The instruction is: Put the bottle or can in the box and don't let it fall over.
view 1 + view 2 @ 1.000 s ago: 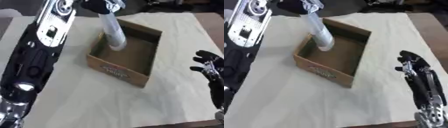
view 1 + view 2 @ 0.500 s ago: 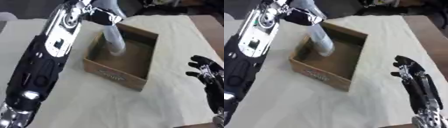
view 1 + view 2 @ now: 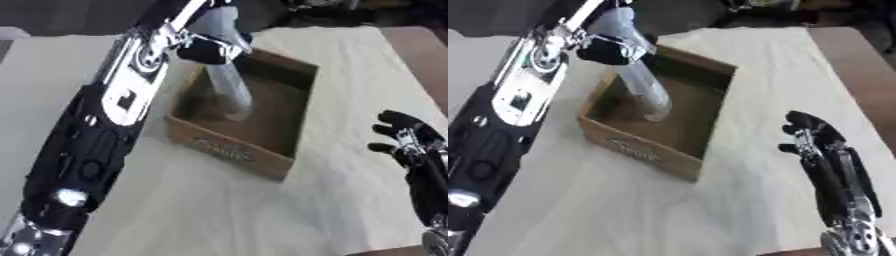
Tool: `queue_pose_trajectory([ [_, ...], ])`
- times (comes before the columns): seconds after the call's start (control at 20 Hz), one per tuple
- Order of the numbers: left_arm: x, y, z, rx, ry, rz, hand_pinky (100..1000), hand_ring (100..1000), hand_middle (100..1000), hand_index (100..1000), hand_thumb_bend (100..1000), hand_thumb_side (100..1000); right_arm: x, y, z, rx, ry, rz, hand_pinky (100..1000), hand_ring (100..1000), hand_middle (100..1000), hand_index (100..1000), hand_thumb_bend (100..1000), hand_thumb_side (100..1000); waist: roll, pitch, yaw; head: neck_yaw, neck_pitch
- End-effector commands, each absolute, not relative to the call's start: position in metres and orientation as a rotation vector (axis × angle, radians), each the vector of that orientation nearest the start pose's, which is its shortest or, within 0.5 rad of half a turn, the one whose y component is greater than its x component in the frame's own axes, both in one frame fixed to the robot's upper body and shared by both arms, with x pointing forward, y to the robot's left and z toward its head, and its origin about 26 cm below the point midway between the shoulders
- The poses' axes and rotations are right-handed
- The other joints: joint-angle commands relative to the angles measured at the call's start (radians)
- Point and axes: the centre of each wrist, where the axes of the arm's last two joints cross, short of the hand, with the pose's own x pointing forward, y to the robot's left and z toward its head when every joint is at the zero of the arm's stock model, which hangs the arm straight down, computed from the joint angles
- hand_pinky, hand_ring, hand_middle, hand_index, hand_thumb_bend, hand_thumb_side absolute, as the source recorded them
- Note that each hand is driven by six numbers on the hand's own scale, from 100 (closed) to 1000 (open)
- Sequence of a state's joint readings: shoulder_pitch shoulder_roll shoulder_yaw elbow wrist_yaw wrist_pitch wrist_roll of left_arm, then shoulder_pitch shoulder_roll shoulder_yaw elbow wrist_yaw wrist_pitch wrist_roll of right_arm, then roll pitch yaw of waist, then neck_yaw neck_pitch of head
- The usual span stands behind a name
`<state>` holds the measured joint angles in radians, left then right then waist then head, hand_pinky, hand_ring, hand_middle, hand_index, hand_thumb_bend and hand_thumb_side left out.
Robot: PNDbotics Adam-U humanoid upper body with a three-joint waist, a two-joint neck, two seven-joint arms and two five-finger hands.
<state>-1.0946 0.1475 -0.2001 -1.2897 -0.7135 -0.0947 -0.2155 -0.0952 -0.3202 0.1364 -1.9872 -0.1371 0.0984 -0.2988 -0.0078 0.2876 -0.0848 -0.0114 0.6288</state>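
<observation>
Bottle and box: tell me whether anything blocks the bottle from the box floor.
Nothing visible does. The left hand grips the bottle near its top, and its lower end is already inside the open box, whose floor looks bare.

Bottle (image 3: 226, 75) now lower, base nearer the box (image 3: 236, 150) floor.

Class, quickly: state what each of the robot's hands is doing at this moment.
Left hand: shut on the bottle, whose lower end is inside the cardboard box.
Right hand: open, holding nothing, at the lower right.
</observation>
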Motion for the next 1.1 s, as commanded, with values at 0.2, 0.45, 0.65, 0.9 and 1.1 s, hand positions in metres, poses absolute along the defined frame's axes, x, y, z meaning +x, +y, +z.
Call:
queue_pose_trajectory([
  [0.2,0.4284,0.0965,0.3013,-0.887,2.91,1.943,895,737,815,840,728,123,0.2731,-0.2481,0.1344,-0.146,-1.974,0.04,688,818,779,779,100,669,0.002,-0.016,0.002,-0.005,-0.013],
  [0.45,0.4289,0.0985,0.3011,-0.958,2.76,2.067,1000,852,869,875,841,398,0.2731,-0.2491,0.1346,-0.147,-1.974,0.034,688,816,778,778,100,665,0.005,-0.019,0.003,-0.009,-0.011],
  [0.65,0.43,0.0989,0.2997,-0.937,2.683,2.162,1000,872,882,885,813,316,0.2731,-0.2496,0.1346,-0.147,-1.972,0.026,688,814,776,777,100,666,0.007,-0.021,0.002,-0.01,-0.01],
  [0.9,0.4322,0.1019,0.296,-0.892,2.661,2.253,1000,865,876,882,767,296,0.273,-0.25,0.1344,-0.148,-1.969,0.014,688,812,774,776,100,669,0.008,-0.022,0.004,-0.014,-0.01],
  [1.1,0.4301,0.1034,0.298,-0.895,2.682,2.224,1000,855,864,876,745,290,0.2728,-0.2499,0.1341,-0.148,-1.965,0.013,688,812,774,776,100,670,0.009,-0.022,0.007,-0.018,-0.009],
])
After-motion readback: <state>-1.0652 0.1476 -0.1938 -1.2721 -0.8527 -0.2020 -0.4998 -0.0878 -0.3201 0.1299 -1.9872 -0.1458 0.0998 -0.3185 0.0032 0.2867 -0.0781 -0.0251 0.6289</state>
